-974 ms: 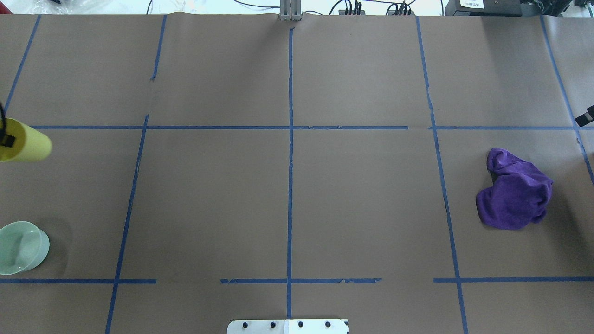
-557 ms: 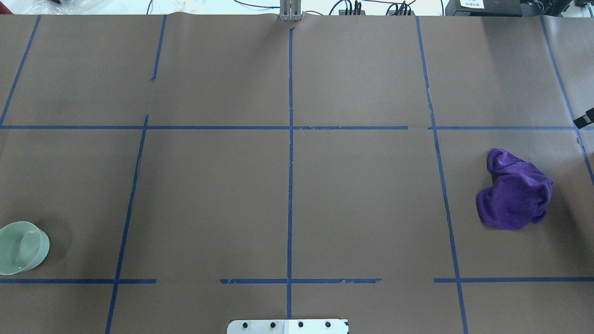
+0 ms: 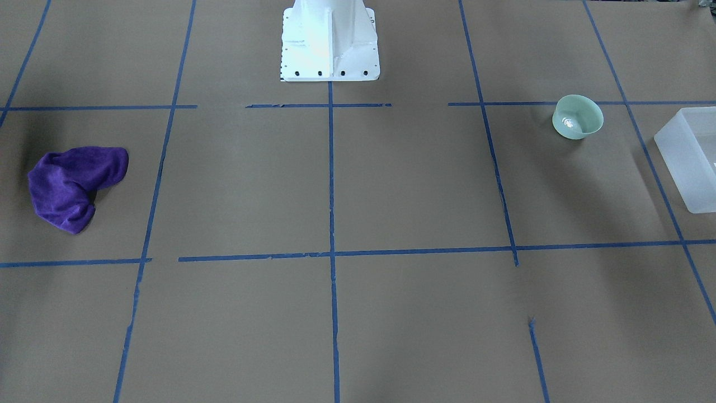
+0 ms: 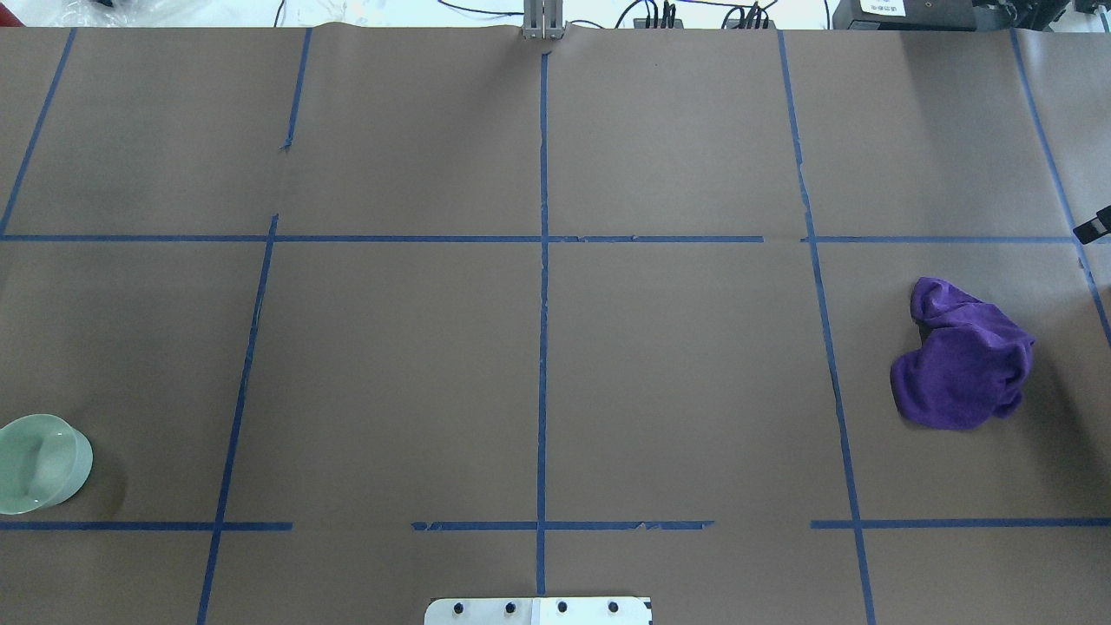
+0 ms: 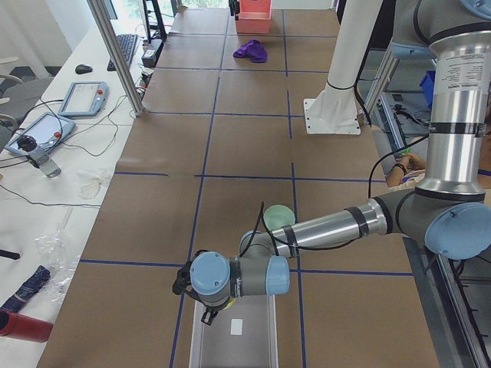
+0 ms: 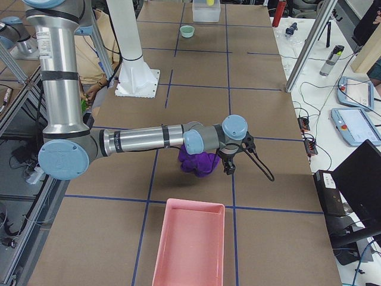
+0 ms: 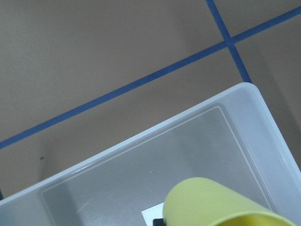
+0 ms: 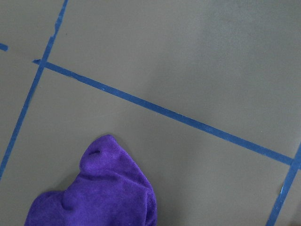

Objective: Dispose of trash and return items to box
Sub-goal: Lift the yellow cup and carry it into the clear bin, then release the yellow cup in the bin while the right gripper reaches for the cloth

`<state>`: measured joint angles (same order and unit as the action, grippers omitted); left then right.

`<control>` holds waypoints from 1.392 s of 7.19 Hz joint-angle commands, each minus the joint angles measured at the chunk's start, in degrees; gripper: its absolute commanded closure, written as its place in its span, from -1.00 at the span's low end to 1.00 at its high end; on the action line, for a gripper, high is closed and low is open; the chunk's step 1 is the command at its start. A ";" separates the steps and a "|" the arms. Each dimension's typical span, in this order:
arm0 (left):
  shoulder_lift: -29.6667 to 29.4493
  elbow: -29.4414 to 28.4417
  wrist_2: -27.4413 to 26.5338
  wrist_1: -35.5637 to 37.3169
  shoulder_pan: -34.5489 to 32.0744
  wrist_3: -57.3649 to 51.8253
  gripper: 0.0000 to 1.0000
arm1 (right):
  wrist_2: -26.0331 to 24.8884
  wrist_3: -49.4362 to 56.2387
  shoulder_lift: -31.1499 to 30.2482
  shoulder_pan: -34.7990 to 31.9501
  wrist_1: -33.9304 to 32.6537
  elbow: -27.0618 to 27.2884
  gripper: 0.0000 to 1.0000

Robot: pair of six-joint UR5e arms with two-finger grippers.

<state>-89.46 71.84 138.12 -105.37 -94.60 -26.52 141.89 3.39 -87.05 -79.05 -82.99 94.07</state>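
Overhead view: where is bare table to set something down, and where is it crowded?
The middle squares between the bowl and the purple cloth are bare. Crowded: robot's left end, where the box sits past the bowl, cup over it.

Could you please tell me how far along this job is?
Done: nothing visible in the translucent frosted-white plastic bin yet. In hand: the left gripper holds the small yellow plastic tumbler cup over that bin. Left: the pale mint-green round bowl stands on the table, and the crumpled purple cloth lies under the right gripper, near the pink tray.
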 commanded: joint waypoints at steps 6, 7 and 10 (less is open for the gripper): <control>-0.19 -7.59 2.50 -9.85 8.65 8.50 1.00 | 0.14 -0.84 0.04 1.00 -0.07 0.14 -1.00; -0.19 -7.59 2.41 -9.85 8.82 8.50 0.78 | 0.14 -0.75 0.04 1.18 -0.07 0.32 -1.00; 0.95 -3.49 1.72 -9.33 8.74 8.67 -1.00 | 0.06 -9.38 -0.04 2.66 0.10 3.55 -1.00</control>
<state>-89.20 65.71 140.40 -114.99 -85.76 -18.00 142.02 0.02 -87.03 -77.28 -82.98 95.72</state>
